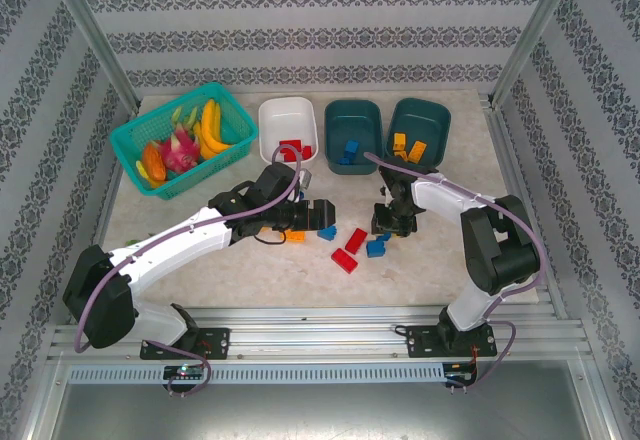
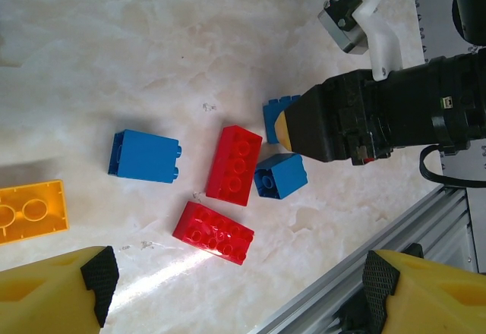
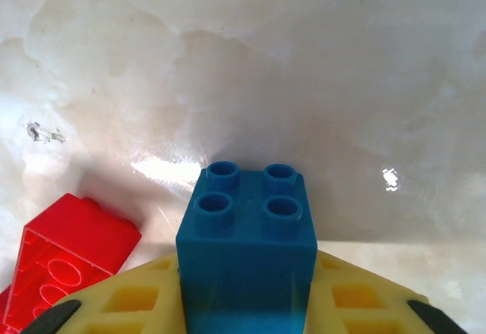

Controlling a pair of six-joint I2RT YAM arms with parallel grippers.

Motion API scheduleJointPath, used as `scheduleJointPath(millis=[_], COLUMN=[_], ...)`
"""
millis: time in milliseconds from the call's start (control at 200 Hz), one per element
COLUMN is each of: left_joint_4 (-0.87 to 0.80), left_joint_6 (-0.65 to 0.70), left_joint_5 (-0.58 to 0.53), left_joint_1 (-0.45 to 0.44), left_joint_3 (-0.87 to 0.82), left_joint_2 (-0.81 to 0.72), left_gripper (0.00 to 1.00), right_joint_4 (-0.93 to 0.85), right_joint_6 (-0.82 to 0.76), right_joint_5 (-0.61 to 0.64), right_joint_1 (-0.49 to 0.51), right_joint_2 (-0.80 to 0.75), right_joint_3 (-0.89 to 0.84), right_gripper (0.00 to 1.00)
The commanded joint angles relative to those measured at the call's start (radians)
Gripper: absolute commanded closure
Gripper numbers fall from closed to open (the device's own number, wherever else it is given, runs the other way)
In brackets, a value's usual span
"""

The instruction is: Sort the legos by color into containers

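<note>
- Legos (image 1: pixel 344 260) loose in a small cluster at the middle of the table (image 1: pixel 150 215), between the two grippers; more lying in the containers along the far edge.
- Right gripper (image 1: pixel 386 225): pointed down at the right side of the cluster, clamped on a blue two-by-two lego (image 3: pixel 247 231).
- Yellow fingers (image 3: pixel 133 304) pressed against two opposite sides of that brick, studs turned towards the wrist camera. Resting on the table or lifted off it: cannot tell.
- Just beside one of those fingers, a red lego (image 3: pixel 72 254) lying flat.
- Left gripper (image 1: pixel 322 212): spread wide, fingertips (image 2: pixel 99 273) far apart, holding nothing and touching nothing, hovering over the left side of the cluster.
- Below it, seen from the left wrist:
  - an orange lego (image 2: pixel 30 211) at the edge of the view;
  - a tall blue lego (image 2: pixel 144 155) on its side;
  - two long red legos (image 2: pixel 235 165), hollow undersides showing;
  - a small blue lego (image 2: pixel 279 174) just beside the upper red one.
- White container (image 1: pixel 275 120): red bricks inside.
- Middle teal container (image 1: pixel 353 115): a blue brick inside.
- Right teal container (image 1: pixel 425 115): orange bricks inside.
- Left of the white container, a turquoise basket (image 1: pixel 163 112) of toy fruit.
</note>
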Motion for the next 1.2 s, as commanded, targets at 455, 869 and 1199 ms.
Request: scheduleJointPath(millis=[455,869,1199], left_joint_4=[-0.002,-0.055,-0.093], left_joint_6=[-0.036,0.017,0.016], left_joint_5=[0.057,0.080,0.048], left_joint_1=[0.193,0.297,0.297], left_joint_3=[0.399,0.616,0.600], left_joint_2=[0.228,0.462,0.449], left_gripper=[0.13,0.14,0.14], right_joint_4=[-0.104,-0.298,-0.312], right_joint_6=[-0.005,0.012,0.027], right_joint_5=[0.217,0.258,0.224], right_joint_1=[0.040,-0.017,-0.010], right_joint_2=[0.224,0.686,0.685], right_joint_3=[0.625,1.141,1.204], right_gripper=[0.79,0.77,0.48])
